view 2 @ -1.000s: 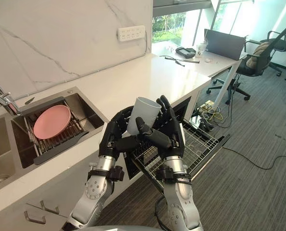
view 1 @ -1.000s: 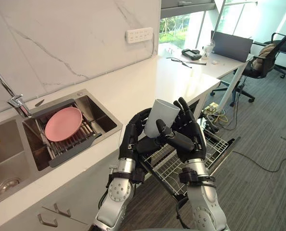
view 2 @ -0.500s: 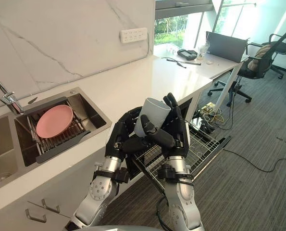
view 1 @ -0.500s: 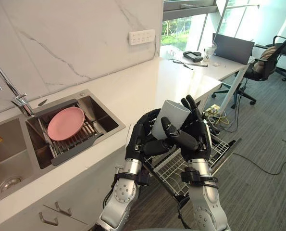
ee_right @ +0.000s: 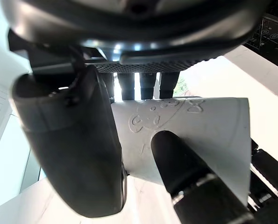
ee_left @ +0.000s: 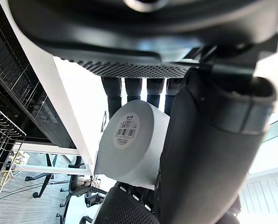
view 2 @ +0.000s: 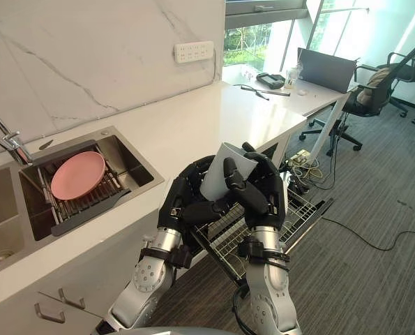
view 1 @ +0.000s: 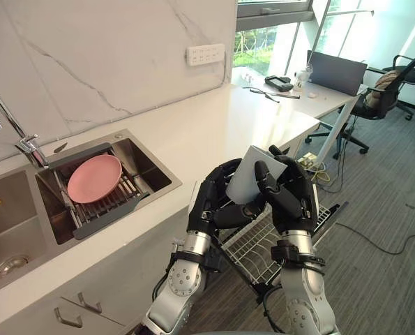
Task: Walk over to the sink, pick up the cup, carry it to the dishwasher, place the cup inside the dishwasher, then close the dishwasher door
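Observation:
A pale grey cup (view 1: 254, 174) is held between both hands above the counter's front edge, tilted with its mouth up and to the right. My left hand (view 1: 213, 202) curls round its lower left side and my right hand (view 1: 289, 198) wraps it from the right, thumb across the front. The left wrist view looks at the cup's labelled base (ee_left: 127, 131); the right wrist view looks along the cup's side (ee_right: 195, 126). Below the hands the dishwasher's wire rack (view 1: 259, 241) is pulled out over its lowered door (view 1: 326, 218).
A pink plate (view 1: 93, 178) lies on a drying rack in the sink (view 1: 155, 183) at left, next to the faucet (view 1: 15, 132). The white counter (view 1: 214, 125) runs back to a desk with a laptop (view 1: 336, 71). Office chairs (view 1: 385, 87) stand on the grey floor at right.
Both hands have carried the cup a little to the right, over the pulled-out rack. The cup has tilted further towards the right.

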You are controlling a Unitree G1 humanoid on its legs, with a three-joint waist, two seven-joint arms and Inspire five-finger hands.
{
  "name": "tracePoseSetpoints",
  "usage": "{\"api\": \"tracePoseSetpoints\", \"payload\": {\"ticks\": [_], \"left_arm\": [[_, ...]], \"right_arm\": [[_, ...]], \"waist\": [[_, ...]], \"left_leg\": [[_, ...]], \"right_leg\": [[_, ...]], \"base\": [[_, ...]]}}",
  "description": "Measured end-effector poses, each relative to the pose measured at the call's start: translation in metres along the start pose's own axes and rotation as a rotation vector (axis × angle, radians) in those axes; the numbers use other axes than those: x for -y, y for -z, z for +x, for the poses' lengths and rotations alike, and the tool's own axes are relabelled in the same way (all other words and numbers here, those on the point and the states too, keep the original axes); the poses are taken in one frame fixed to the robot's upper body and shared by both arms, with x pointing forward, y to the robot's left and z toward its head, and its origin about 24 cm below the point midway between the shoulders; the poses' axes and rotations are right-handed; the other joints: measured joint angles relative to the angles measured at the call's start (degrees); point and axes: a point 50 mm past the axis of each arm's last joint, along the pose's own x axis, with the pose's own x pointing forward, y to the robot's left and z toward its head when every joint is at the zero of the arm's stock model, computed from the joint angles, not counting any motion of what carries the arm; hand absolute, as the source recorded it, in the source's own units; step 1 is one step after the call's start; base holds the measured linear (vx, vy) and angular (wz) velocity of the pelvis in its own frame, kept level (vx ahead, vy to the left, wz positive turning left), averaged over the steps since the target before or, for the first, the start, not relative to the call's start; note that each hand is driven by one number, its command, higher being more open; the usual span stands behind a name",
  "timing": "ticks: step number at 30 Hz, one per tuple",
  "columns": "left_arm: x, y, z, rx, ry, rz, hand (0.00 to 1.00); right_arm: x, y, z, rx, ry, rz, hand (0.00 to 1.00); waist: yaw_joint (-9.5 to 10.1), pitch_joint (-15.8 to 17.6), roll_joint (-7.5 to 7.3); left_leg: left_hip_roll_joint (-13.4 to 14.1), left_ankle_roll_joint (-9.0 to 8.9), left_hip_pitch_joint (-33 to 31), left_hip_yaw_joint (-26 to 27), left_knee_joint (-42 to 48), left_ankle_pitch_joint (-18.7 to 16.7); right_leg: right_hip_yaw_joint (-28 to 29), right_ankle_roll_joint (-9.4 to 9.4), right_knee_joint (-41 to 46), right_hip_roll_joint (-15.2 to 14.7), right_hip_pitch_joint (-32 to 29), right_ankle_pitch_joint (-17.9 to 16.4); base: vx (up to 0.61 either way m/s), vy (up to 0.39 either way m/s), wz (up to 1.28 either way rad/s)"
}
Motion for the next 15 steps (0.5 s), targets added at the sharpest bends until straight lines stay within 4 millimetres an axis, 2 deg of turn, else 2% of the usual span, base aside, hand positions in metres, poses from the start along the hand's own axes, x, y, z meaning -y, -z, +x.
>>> {"api": "tracePoseSetpoints", "payload": {"ticks": [3, 4, 10, 15], "left_arm": [[0.001, 0.000, 0.000, -0.001, 0.004, -0.001, 0.30], [0.001, 0.000, 0.000, -0.001, 0.004, -0.001, 0.90], [0.004, -0.001, -0.001, 0.002, 0.018, -0.006, 0.90], [0.008, -0.012, 0.000, 0.048, 0.036, -0.026, 0.90]], "right_arm": [[-0.001, 0.000, 0.000, 0.002, -0.003, 0.001, 0.30], [-0.001, 0.000, 0.000, 0.002, -0.002, 0.003, 0.30], [0.000, -0.002, 0.001, 0.013, 0.007, 0.005, 0.30], [0.004, -0.004, 0.003, 0.027, 0.040, 0.009, 0.30]], "waist": [[0.06, -0.05, -0.07], [0.05, -0.10, -0.15], [0.08, -0.18, -0.28], [0.11, -0.18, -0.28]], "left_leg": [[-0.02, 0.00, -0.01, 0.00, 0.01, 0.00], [-0.02, 0.00, -0.01, -0.01, 0.01, 0.00], [-0.03, 0.00, -0.04, 0.00, 0.01, 0.00], [0.00, 0.00, -0.22, 0.00, 0.00, 0.00]], "right_leg": [[0.00, 0.00, 0.03, -0.02, 0.00, 0.00], [0.00, 0.00, 0.03, -0.02, 0.00, 0.00], [0.00, 0.00, 0.03, -0.03, -0.06, 0.00], [0.01, 0.00, 0.03, 0.01, -0.34, 0.00]], "base": [[0.00, 0.000, 0.00], [0.00, 0.000, 0.00], [0.00, 0.000, 0.00], [0.00, 0.000, 0.00]]}}
